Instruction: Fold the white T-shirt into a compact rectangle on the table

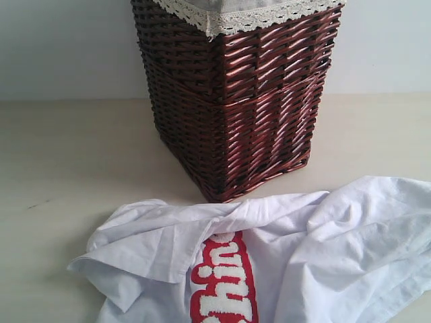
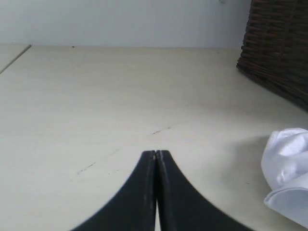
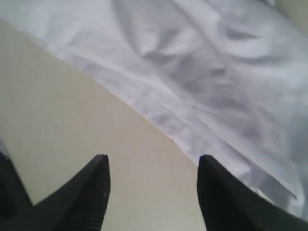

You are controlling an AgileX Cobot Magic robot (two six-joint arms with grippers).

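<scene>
T-shirt (image 1: 323, 229) crumpled on the desk (image 1: 67, 168) — nothing folded yet. My right end effector (image 3: 153, 166) spread at its edge, left end effector (image 2: 156, 155) pressed together; next I'd pinch that edge.

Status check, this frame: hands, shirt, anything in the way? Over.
Left hand shut, empty, over table. Right hand open, empty, at white T-shirt edge. Shirt crumpled, unfolded. Wicker basket close behind it.

The white T-shirt (image 1: 323, 235) carries a red band (image 1: 248, 269) with fuzzy white letters (image 1: 225, 276) reading "hin", turned sideways; the rest is cut off.
</scene>
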